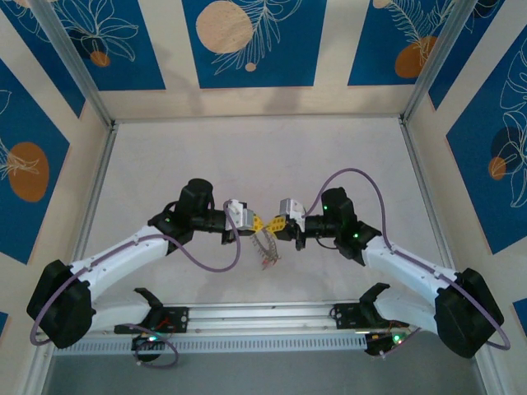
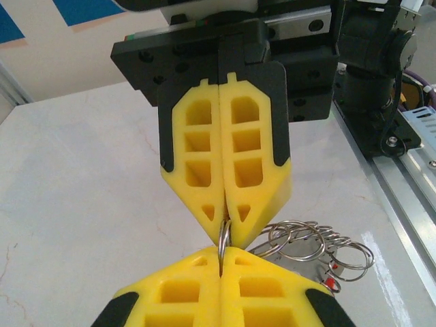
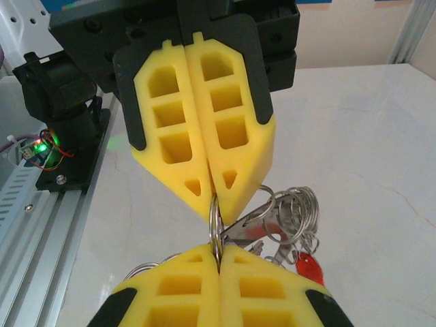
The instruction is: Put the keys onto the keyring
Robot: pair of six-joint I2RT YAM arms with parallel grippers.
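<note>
The keyring is caught between my two sets of fingers, which meet tip to tip over the middle of the tabletop. One thin silvery loop of it stands on edge in the small gap where the tips face each other, and each pair is pressed together on that same loop from opposite ends. My left fingers are closed tight on its lower part, with no gap between them. My right fingers come in from the right side, also closed, gripping the top of the loop.

From the right wrist, the pinched loop runs from my right fingers up into my left fingers. The rest of the keyring, a bunch of overlapping wire loops, hangs just beside the tips on one side. The keys dangle in that bunch: one red plastic head shows plainly below the loops, and a thin metal blade lies among them. I cannot tell whether the bunch touches the tabletop.

From above, my left fingers and right fingers join at the centre, and the keyring trails from them towards the metal rail at the near edge.
</note>
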